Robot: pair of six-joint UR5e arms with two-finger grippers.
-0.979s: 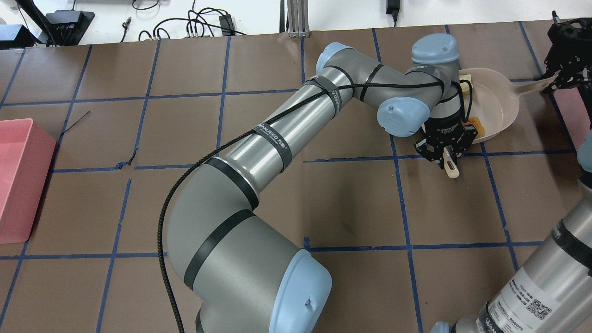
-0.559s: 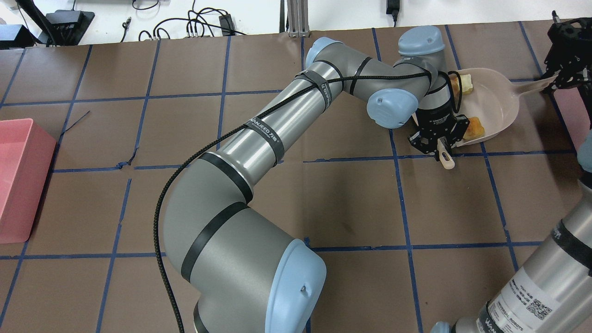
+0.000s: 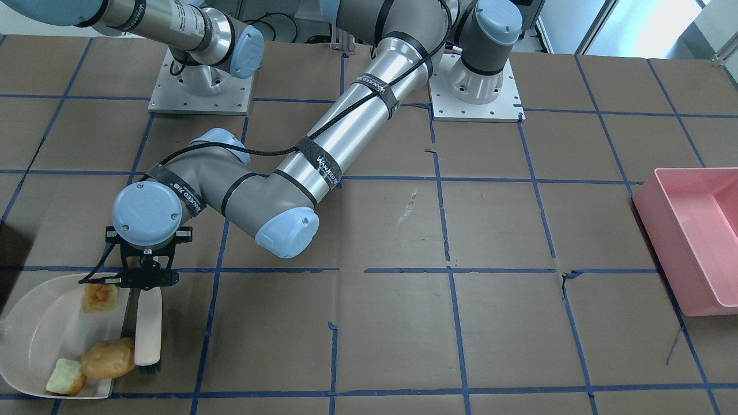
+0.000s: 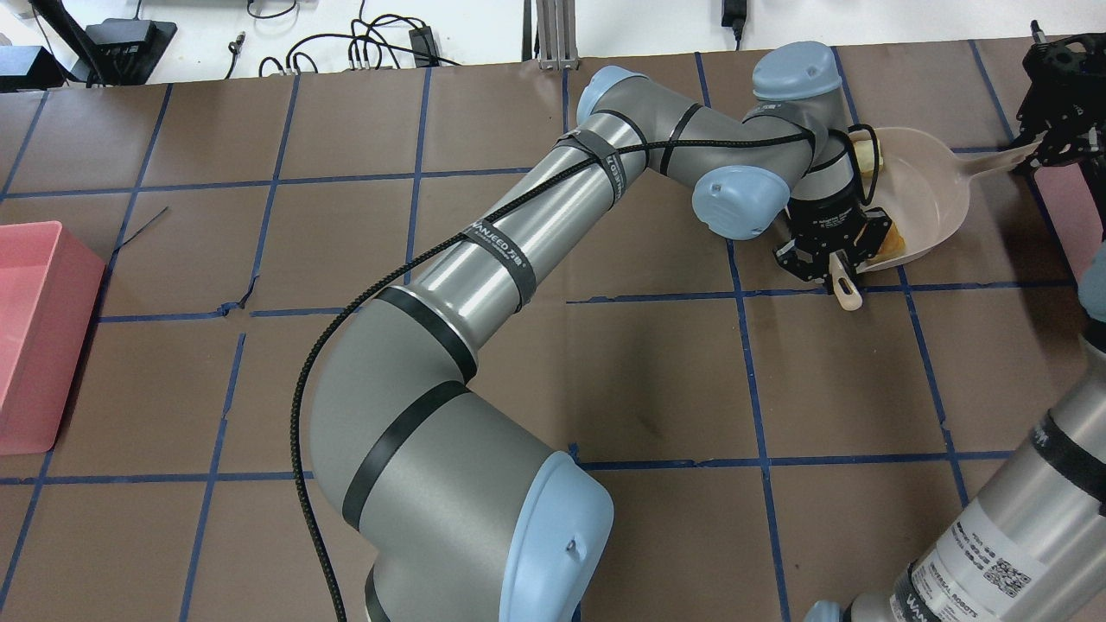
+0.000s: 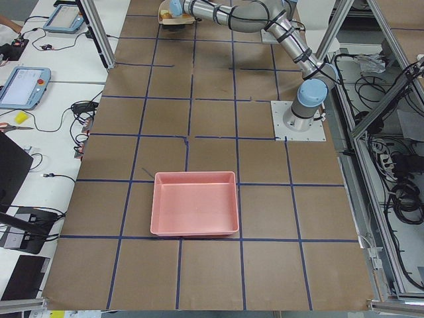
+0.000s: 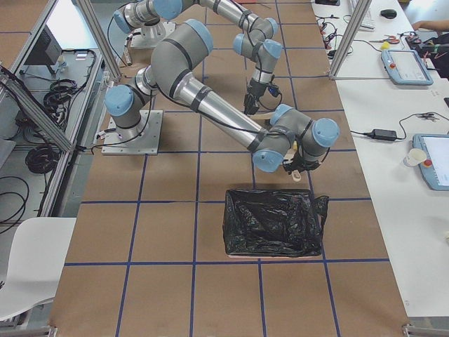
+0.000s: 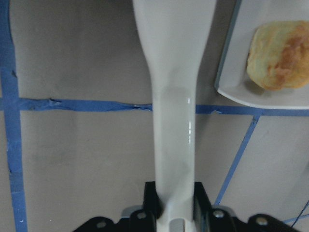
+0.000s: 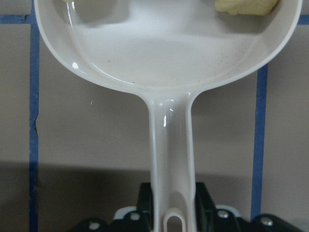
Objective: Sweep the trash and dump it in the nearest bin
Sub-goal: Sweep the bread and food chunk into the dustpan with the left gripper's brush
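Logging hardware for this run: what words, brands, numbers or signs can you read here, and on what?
"WANJEED": black strap around the left arm, on its silver forearm; the marks after it are too small to read.
"UNIVERSAL ROBOTS": white label on the right arm; its finer print is unreadable.
No print visible on the off-white plastic hand brush or off-white plastic dustpan.

Robotics lab: teach pendant, aluminium framing, tape-gridded table.

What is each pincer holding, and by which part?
Left pincer: the brush, by its handle's end. Right pincer: the dustpan, by its handle's end.
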